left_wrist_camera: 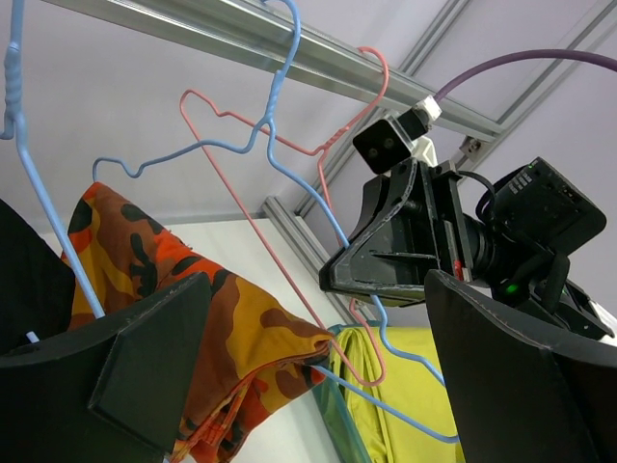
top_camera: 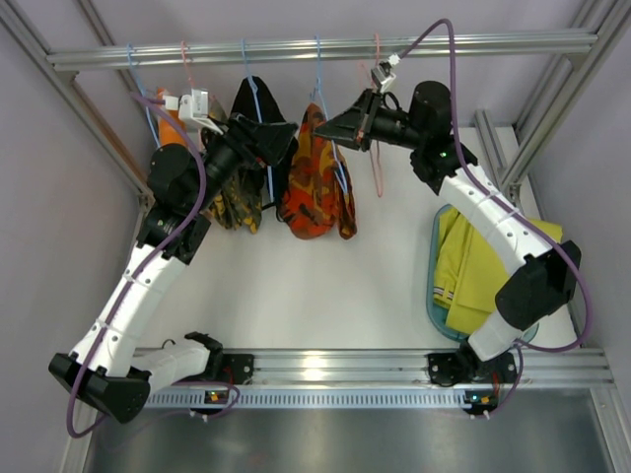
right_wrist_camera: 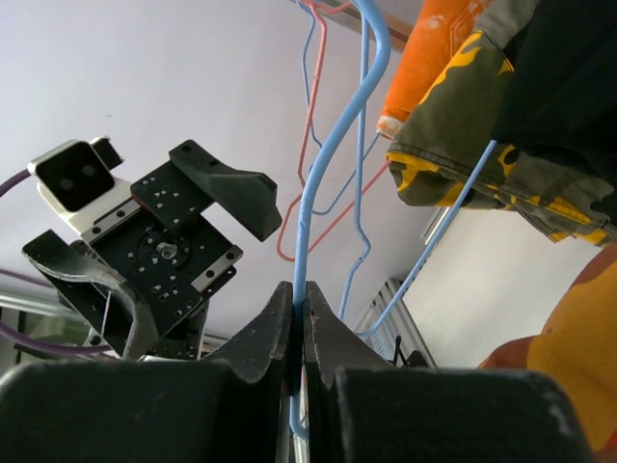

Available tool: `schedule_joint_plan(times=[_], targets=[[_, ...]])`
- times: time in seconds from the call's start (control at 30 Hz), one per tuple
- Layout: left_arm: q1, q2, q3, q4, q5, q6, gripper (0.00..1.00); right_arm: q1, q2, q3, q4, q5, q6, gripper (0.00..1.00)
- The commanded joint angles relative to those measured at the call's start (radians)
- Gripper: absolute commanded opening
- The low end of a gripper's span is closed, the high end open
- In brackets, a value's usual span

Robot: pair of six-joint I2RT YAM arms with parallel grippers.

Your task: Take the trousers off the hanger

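Observation:
Orange camouflage trousers point(top_camera: 314, 192) hang folded over a blue wire hanger point(top_camera: 318, 84) on the top rail. My right gripper point(top_camera: 327, 126) is shut on this hanger's wire just above the trousers; the right wrist view shows the jaws point(right_wrist_camera: 299, 299) pinched on the blue wire point(right_wrist_camera: 313, 193). My left gripper point(top_camera: 268, 138) is open, just left of the trousers. In the left wrist view its fingers point(left_wrist_camera: 145, 371) stand wide apart point(left_wrist_camera: 318, 386) with the trousers point(left_wrist_camera: 222, 328) between them, not gripped.
Dark camouflage trousers point(top_camera: 237, 202) and a black garment point(top_camera: 254, 108) hang on the left, behind my left gripper. An empty pink hanger point(top_camera: 378, 148) hangs right of the right gripper. A teal basket point(top_camera: 434, 286) with yellow cloth point(top_camera: 478, 266) lies at the right.

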Motion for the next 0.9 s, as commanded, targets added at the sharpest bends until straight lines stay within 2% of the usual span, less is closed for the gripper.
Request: schedule_joint_plan(times=[0.0, 0.13, 0.33, 0.5, 0.73, 0.87], targets=[[0.007, -0.016, 0.002, 0.058, 0.009, -0.002, 0.98, 0.014, -0.062, 0.09, 0.279, 0.012, -0.025, 0.0], [0.007, -0.012, 0.007, 0.058, 0.01, 0.001, 0.98, 0.014, -0.088, 0.094, 0.377, 0.053, -0.074, 0.0], [0.008, -0.012, 0.005, 0.058, 0.012, 0.001, 0.98, 0.014, -0.099, 0.091, 0.437, 0.072, -0.122, 0.0], [0.008, -0.016, 0.004, 0.058, 0.01, 0.008, 0.98, 0.015, -0.123, 0.076, 0.443, 0.089, -0.224, 0.0], [0.008, -0.017, 0.002, 0.075, 0.036, 0.001, 0.98, 0.014, -0.205, -0.008, 0.414, 0.052, -0.244, 0.0], [0.008, -0.017, -0.007, 0.112, 0.101, -0.033, 0.97, 0.015, -0.286, -0.094, 0.392, 0.032, -0.254, 0.0]])
